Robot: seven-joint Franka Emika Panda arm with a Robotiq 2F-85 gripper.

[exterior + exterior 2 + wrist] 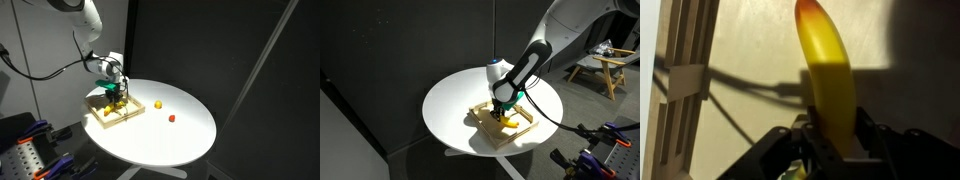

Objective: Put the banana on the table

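The banana [827, 70] is yellow with an orange-red tip and fills the middle of the wrist view; it runs from between my jaws up to the top edge. My gripper [830, 135] is shut on the banana's middle. In both exterior views the gripper [118, 93] [502, 108] is down over the light-wood tray [104, 117] [525, 128], which lies on the round white table [170, 135] [455, 100]. A bit of the banana [505, 122] shows under the fingers. Whether it still touches the tray floor I cannot tell.
A tiny round yellow object [158, 104] and a tiny red object [172, 117] lie on the table beside the tray. The tray's wooden rim [685, 70] runs along the left of the wrist view. Dark walls stand on some sides of the table.
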